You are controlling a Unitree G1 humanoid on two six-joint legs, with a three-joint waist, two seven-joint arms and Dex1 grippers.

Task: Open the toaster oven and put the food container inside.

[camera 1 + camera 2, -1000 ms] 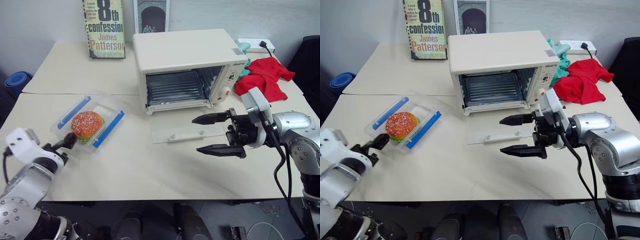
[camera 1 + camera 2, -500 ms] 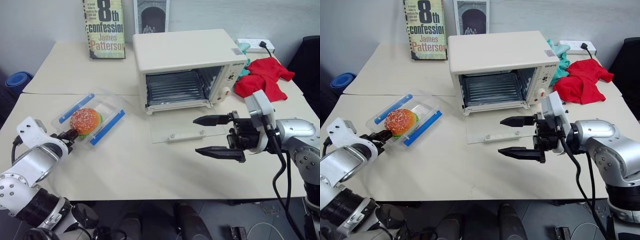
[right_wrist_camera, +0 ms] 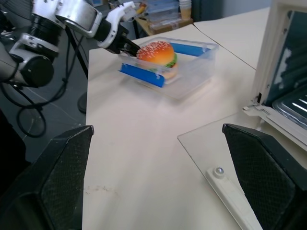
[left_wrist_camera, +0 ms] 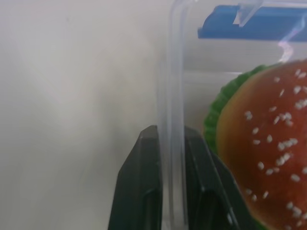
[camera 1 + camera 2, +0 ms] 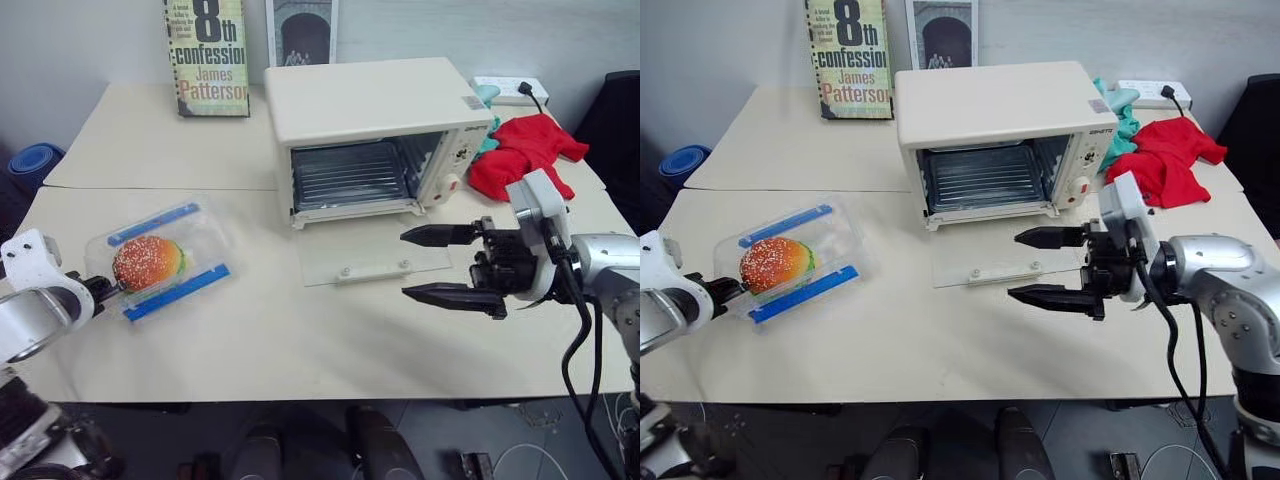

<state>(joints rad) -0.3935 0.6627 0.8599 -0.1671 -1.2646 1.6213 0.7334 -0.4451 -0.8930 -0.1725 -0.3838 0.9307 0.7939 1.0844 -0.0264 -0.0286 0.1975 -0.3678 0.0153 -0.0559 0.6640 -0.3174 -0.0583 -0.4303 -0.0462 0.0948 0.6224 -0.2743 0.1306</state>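
L claw (image 4: pixel 170 143) was pinched narrow on the clear wall of the box (image 5: pixel 160 260), at its near-left end; wrist view showed one finger (image 4: pixel 141 177) outside the wall, the other inside, next to the burger (image 5: pixel 145 262). Box was at the left side of the worktop (image 5: pixel 300 340), well apart from the oven (image 5: pixel 375 135), burger between its two blue strips. Could not tell whether the box was lifted or flat on the worktop.

R claw (image 5: pixel 440 263) was wide, holding nothing, fingers pointing left, hovering over the worktop just right of the oven door (image 5: pixel 375 255). Door was open, glass lying flat on the worktop w/ its white handle at the near edge; rack visible inside.

Far side: book (image 5: pixel 208 55) upright against the wall, framed pic (image 5: pixel 303 30) beside it. Red cloth (image 5: pixel 525 150) right of the oven, power strip (image 5: pixel 510 90) beyond it.
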